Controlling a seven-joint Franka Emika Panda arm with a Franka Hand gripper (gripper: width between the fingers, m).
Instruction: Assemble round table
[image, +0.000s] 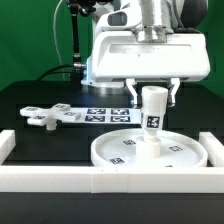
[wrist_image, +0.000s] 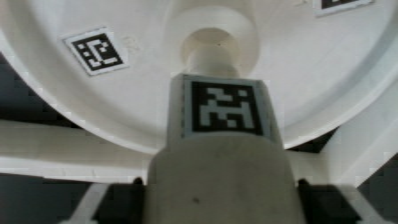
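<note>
The large rimmed round disc (image: 148, 152) lies flat on the black table, close against the front border bar. The short cylindrical leg (image: 153, 112) stands upright over the disc's middle, its lower end at the disc's centre hub. My gripper (image: 154, 92) is shut on the leg's upper part, a finger on each side. In the wrist view the leg (wrist_image: 221, 110) fills the middle, its square tag facing the camera, with the disc (wrist_image: 107, 100) behind it and the black fingers (wrist_image: 128, 200) pressed against its sides. The cross-shaped foot (image: 48, 115) lies at the exterior view's left.
The marker board (image: 105, 112) lies behind the disc. White border bars run along the front (image: 110, 180), at the exterior view's left (image: 6, 148) and at its right (image: 216, 150). A green backdrop stands behind the table.
</note>
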